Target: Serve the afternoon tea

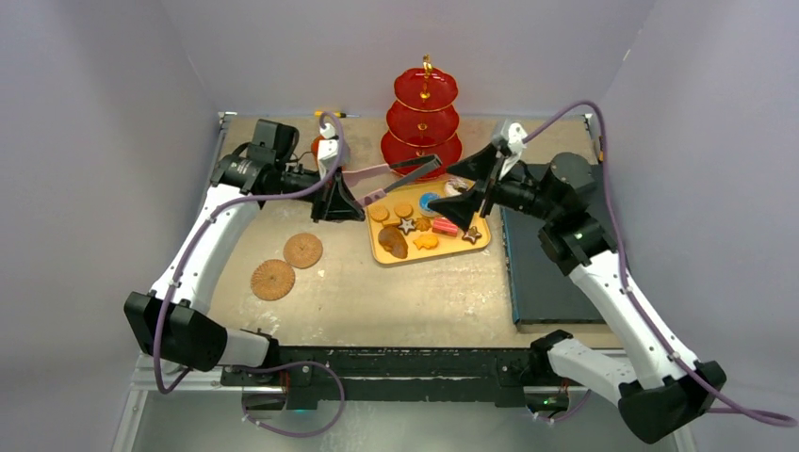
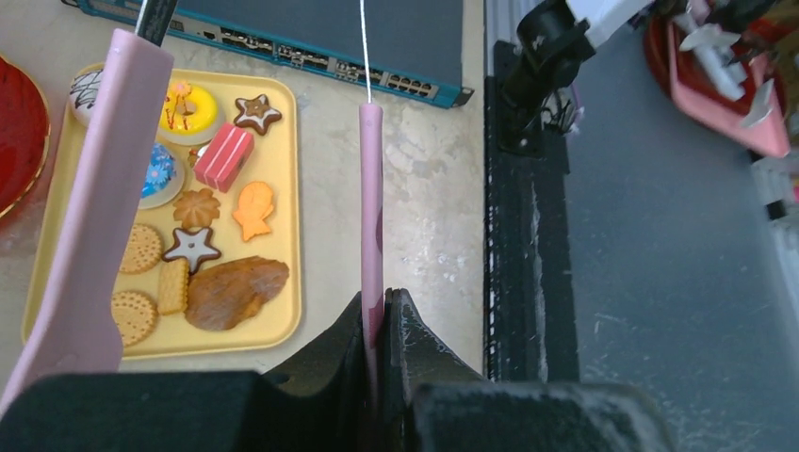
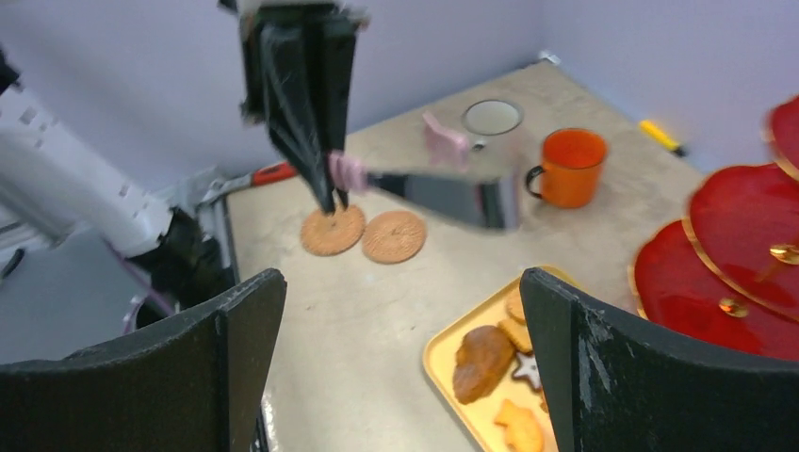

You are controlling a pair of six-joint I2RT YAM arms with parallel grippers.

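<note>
My left gripper (image 1: pixel 350 202) (image 2: pixel 382 306) is shut on one arm of pink tongs (image 1: pixel 386 174) (image 2: pixel 371 207), held above the left edge of the yellow tray (image 1: pixel 429 256). The tongs are empty. The tray holds small pastries: a croissant (image 1: pixel 393 242) (image 2: pixel 234 292), biscuits, stars, donuts. My right gripper (image 1: pixel 448 186) (image 3: pixel 400 292) is open and empty above the tray's far right. The red three-tier stand (image 1: pixel 424 118) stands behind the tray, its tiers bare. Two brown coasters (image 1: pixel 302 250) (image 1: pixel 272 280) lie to the left. The orange mug (image 3: pixel 570 168) and white mug (image 3: pixel 492 117) stand at the far left.
A dark flat device (image 1: pixel 551 254) lies along the table's right side, under my right arm. A yellow-handled tool (image 3: pixel 660 137) lies by the back wall. A red-handled tool (image 3: pixel 269 174) lies at the table's left edge.
</note>
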